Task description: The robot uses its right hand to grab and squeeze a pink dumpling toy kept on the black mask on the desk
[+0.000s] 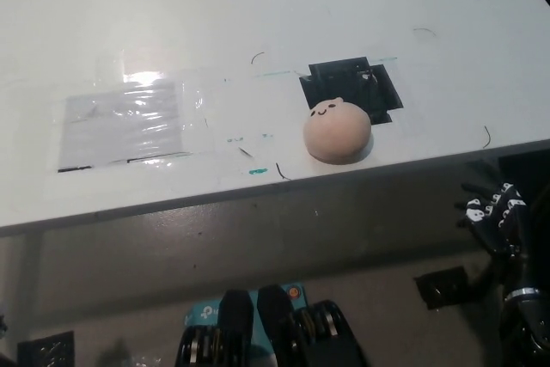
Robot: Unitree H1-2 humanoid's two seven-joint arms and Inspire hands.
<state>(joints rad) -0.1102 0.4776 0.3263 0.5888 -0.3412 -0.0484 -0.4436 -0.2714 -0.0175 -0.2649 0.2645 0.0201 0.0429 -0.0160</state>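
A clear plastic sheet is lying taped flat at about nine o'clock on the white desk, well apart from everything the task concerns. Right of it, close to the desk's near edge, the pink dumpling toy is sitting upright with its small face turned toward twelve o'clock; it is resting half on the lower edge of the black mask, which is lying just beyond it at twelve o'clock. The toy is roundish, with no clear long axis to line up on. Farthest right, the black right hand is hanging in front of the desk edge, off the tabletop, holding nothing, its fingers looking spread. From that hand the toy is lying toward ten o'clock, well apart and beyond the edge, so any reach would have to be moving in over the edge first. The white left hand is not showing, so the right hand is the only one near.
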